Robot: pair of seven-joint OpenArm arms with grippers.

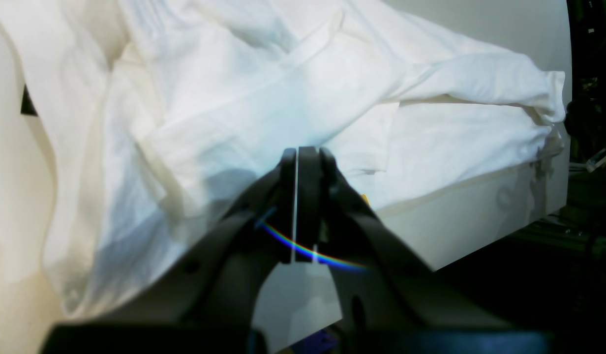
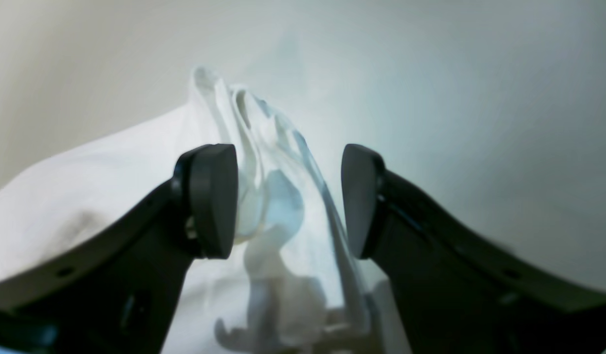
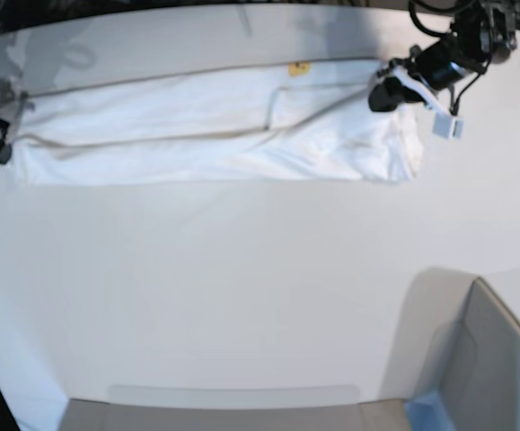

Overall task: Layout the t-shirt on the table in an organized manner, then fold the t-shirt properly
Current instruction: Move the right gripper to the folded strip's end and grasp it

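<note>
Cloth fills the upper part of the base view: the t-shirt [image 3: 215, 135] lies folded into a long white band across the table [image 3: 242, 287], running from the left edge to right of centre. No lettering can be read on it; only a small yellow-orange speck shows at its upper edge, right of the middle. At the upper right, the left gripper [image 1: 297, 162] sits by the shirt's end, its fingers pressed together with nothing visibly between them. At the left edge, the right gripper [image 2: 288, 196] has its pads [image 2: 212, 199] apart, a ridge of bunched fabric standing between them. A grey bin [image 3: 493, 368] occupies the lower right corner.
</note>
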